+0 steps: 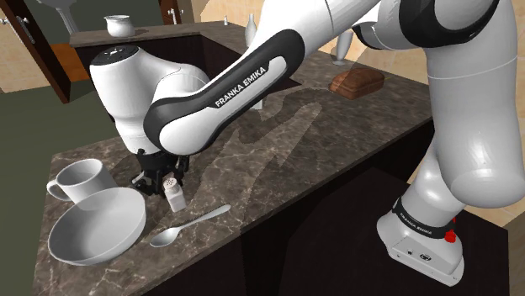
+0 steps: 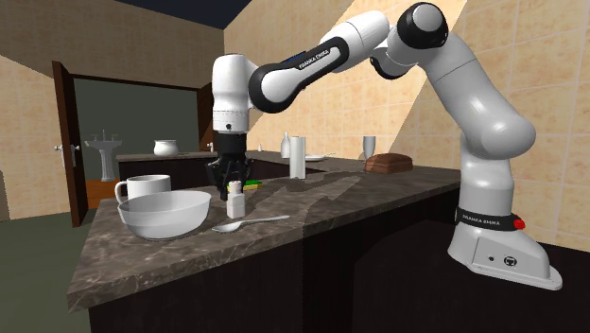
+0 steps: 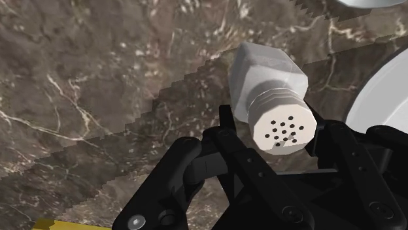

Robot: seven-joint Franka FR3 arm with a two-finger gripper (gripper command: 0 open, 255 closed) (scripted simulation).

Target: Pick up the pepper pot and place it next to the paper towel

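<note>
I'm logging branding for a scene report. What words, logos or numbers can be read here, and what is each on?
"FRANKA EMIKA": white letters on the arm's dark forearm cover.
Too small to read: white lettering on the dark ring above the white foot, and a round emblem on that foot.
No label on the pepper pot.

The white pepper pot (image 3: 271, 108), square-bodied with a round holed cap, stands upright on the counter (image 1: 320, 143), well apart from the upright paper towel (image 2: 298, 156).
</note>
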